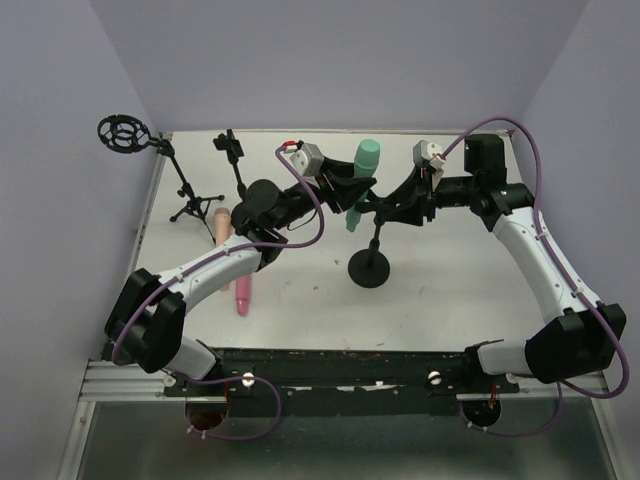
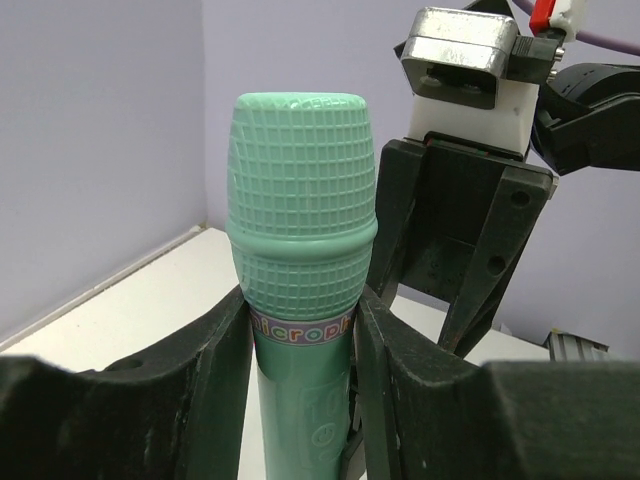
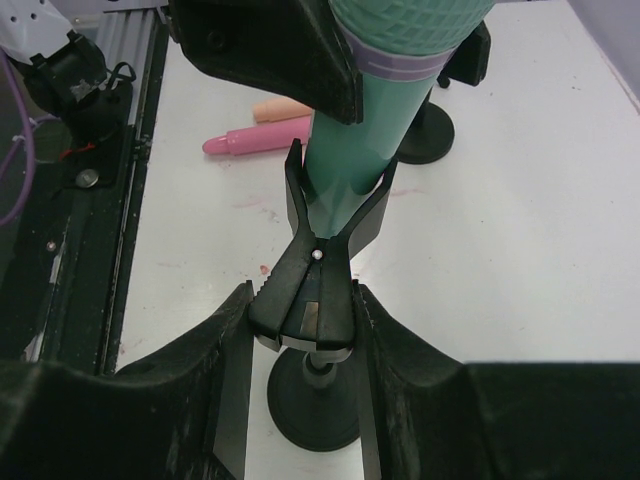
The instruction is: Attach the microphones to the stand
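My left gripper is shut on the mint green microphone just below its head and holds it upright. It shows in the top view over the round-based stand. My right gripper is shut on the stand's black clip, pressing its handles. The clip's prongs stand spread around the green microphone's lower body. The pink microphone and the pale peach microphone lie on the table at the left, also seen in the right wrist view, pink and peach.
A tripod stand with a ring mount stands at the far left. A second clip stand stands behind my left arm, its round base in the right wrist view. Purple walls close in the table on three sides.
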You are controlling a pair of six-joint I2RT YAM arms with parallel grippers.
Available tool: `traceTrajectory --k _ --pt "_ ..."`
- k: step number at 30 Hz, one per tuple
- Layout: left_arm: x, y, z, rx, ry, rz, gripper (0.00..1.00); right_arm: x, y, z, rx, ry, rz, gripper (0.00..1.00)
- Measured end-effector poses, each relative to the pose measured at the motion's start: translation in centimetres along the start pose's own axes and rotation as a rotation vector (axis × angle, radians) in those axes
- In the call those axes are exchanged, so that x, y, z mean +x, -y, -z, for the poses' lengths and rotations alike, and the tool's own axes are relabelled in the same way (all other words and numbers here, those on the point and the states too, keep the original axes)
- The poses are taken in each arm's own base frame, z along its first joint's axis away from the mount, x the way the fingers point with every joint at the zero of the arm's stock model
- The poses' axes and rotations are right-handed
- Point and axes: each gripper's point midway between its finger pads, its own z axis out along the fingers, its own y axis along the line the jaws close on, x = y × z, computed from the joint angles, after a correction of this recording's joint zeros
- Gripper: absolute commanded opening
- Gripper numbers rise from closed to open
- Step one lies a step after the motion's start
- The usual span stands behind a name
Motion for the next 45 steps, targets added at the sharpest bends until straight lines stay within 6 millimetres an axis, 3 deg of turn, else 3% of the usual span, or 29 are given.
traceTrajectory --k 2,6,10,15,17,19,21,26,34,42,45 --pt "0.2 -0.1 0.2 -0.005 0.005 0.003 0.0 0.0 0.0 0.0 0.002 0.003 -0.003 0.23" --pt "0.0 0.1 0.2 0.0 0.021 0.004 0.0 -0.1 -0.1 0.0 0.003 0.004 -0.014 0.51" --pt "-0.1 0.3 0.1 0.009 0.03 0.004 0.0 -0.1 -0.1 0.1 0.005 0.004 -0.023 0.53" --pt "-0.1 0.7 -0.1 0.021 0.043 0.003 0.0 -0.1 -0.2 0.1 0.004 0.004 -0.033 0.63" --pt "-0.2 1.0 -0.2 0.029 0.048 0.004 0.0 -0.1 -0.3 0.1 0.004 0.004 -0.037 0.57" --pt "-0.2 1.2 -0.3 0.034 0.05 0.004 0.0 -0.1 -0.3 0.1 0.004 0.004 -0.038 0.28" --pt "-0.2 1.1 -0.3 0.028 0.052 0.006 0.0 -0.1 -0.4 0.1 0.003 0.005 -0.036 0.25" --pt "-0.3 1.2 -0.3 0.03 0.054 0.008 0.0 -0.1 -0.4 0.2 0.008 0.003 -0.033 0.3" --pt "-0.3 1.4 -0.4 0.035 0.055 0.009 0.0 -0.1 -0.4 0.2 0.008 0.0 -0.034 0.62" --pt "-0.2 1.4 -0.5 0.04 0.065 0.008 0.0 0.7 -0.3 0.4 0.032 -0.033 -0.057 0.63" --pt "-0.2 1.4 -0.5 0.04 0.065 0.007 0.0 1.0 -0.3 0.5 0.041 -0.047 -0.056 0.58"
